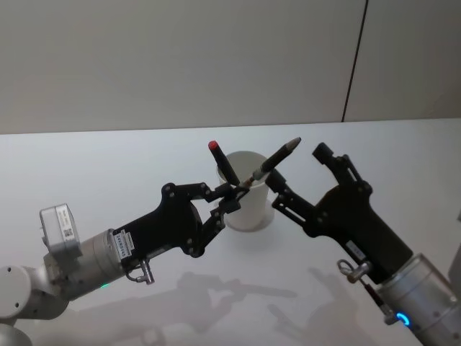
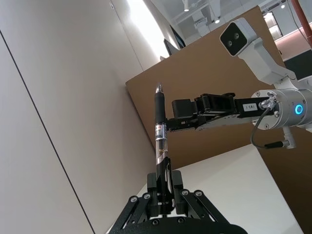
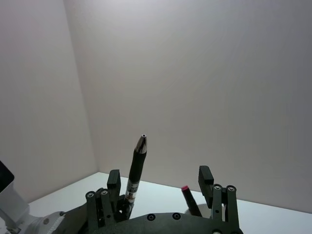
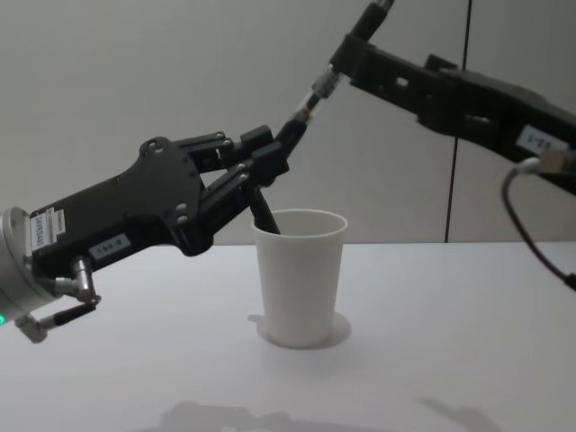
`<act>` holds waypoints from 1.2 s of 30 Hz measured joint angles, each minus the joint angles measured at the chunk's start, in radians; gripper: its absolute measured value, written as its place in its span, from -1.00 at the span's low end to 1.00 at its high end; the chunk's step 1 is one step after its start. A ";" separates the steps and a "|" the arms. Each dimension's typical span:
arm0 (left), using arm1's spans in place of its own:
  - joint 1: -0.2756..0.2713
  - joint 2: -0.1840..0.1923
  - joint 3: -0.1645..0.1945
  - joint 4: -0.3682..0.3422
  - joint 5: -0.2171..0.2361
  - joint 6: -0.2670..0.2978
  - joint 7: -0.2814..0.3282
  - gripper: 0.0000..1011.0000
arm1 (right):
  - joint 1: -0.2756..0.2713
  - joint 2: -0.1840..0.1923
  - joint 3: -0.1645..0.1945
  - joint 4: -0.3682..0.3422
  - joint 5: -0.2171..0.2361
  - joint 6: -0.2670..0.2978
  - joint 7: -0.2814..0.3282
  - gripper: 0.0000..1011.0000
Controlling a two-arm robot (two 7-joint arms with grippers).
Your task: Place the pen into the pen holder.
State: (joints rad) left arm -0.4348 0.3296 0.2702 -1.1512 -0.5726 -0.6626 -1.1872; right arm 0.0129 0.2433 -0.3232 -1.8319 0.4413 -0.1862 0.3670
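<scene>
My left gripper [image 1: 232,194] fingers pinch the pen [image 1: 272,165] above the pen holder [image 4: 299,275]; my right gripper [image 1: 299,167] fingers, spread open, flank it.

A plain white matte tabletop [image 1: 86,166] spreads beneath the left gripper [image 1: 229,196] and the right gripper [image 1: 277,184]. Beyond them rises a pale grey panelled wall [image 1: 180,58], its thin dark vertical seam [image 1: 354,61] behind the right gripper.
</scene>
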 joint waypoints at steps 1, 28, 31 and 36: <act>0.000 0.000 0.000 0.000 0.000 0.000 0.000 -0.64 | 0.003 -0.004 -0.002 0.004 0.001 0.001 0.004 0.98; 0.000 0.000 0.000 0.000 0.000 0.000 0.000 -0.64 | 0.051 -0.064 -0.038 0.056 0.009 0.009 0.065 0.79; 0.000 0.000 0.000 0.000 0.000 0.000 0.000 -0.64 | 0.050 -0.064 -0.040 0.053 0.010 0.006 0.063 0.60; 0.000 0.000 0.000 0.000 0.000 0.000 0.000 -0.64 | 0.045 -0.063 -0.041 0.043 0.011 0.000 0.057 0.29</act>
State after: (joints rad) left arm -0.4348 0.3296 0.2702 -1.1512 -0.5726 -0.6626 -1.1872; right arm 0.0575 0.1807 -0.3647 -1.7889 0.4526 -0.1863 0.4239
